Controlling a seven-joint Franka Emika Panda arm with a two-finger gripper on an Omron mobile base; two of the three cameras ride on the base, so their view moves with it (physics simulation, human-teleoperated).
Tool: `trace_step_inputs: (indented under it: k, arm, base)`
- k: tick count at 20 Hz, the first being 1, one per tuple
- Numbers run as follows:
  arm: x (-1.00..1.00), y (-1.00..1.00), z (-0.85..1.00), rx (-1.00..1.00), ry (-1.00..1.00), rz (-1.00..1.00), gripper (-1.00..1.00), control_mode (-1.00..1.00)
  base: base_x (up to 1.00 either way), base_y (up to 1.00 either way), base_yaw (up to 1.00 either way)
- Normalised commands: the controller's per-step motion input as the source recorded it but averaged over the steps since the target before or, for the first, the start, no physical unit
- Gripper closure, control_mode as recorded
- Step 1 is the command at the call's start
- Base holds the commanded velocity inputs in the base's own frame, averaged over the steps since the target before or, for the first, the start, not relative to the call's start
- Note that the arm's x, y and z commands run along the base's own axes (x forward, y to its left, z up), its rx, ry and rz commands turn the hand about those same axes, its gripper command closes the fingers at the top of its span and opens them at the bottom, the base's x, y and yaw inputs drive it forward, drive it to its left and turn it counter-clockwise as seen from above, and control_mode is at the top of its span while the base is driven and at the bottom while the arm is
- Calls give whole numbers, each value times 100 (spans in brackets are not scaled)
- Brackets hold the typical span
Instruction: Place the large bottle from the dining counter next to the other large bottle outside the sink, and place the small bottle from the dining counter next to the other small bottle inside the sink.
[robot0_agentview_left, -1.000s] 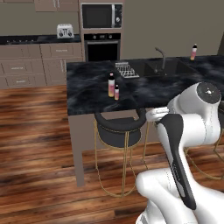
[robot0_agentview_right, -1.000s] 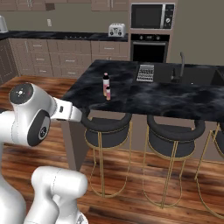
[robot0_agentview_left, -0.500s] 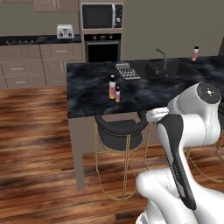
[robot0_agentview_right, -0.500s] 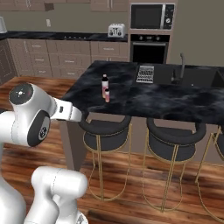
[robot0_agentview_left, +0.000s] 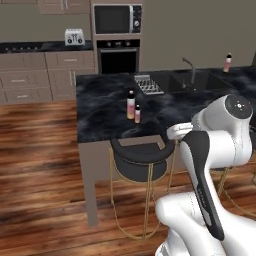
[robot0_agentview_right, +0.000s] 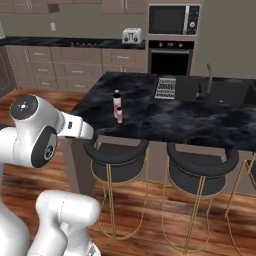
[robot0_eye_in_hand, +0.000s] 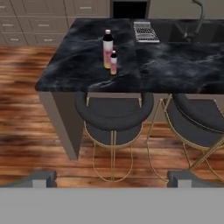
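Hand view: tool (robot0_eye_in_hand: 111, 178) spread wide and holding nothing, high above the wooden floor in front of the stools.

Nearest, two round black stools (robot0_eye_in_hand: 113, 109) on gold legs are tucked under the near edge of the dining counter (robot0_eye_in_hand: 78, 70), a glossy black veined worktop. On that worktop, toward its left end, the large bottle (robot0_eye_in_hand: 107, 49) stands upright with the small bottle (robot0_eye_in_hand: 113, 62) just beside it, nearer the edge. Further along lie the ribbed drain rack (robot0_eye_in_hand: 145, 31) and the dark sink (robot0_agentview_left: 192, 81) with its curved faucet (robot0_agentview_left: 188, 67). In the left base view another bottle (robot0_agentview_left: 228, 62) stands beyond the sink. Farthest, a toaster (robot0_agentview_right: 132, 35) sits on the wall cabinets' worktop beside the oven (robot0_agentview_right: 169, 56).
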Motion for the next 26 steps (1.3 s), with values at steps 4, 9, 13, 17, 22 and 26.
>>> trace_step_inputs:
  k: [4,9,13,17,22,26]
  arm:
    - [0,0,0,0,0,0,-100,100]
    - [0,0,0,0,0,0,-100,100]
    - [0,0,0,0,0,0,-100,100]
    - [0,0,0,0,0,0,-100,100]
    - [0,0,0,0,0,0,-100,100]
    - [0,0,0,0,0,0,-100,100]
  base:
    - [48,0,0]
    - [44,0,0]
    - [40,0,0]
    - [37,0,0]
    - [41,0,0]
    - [44,0,0]
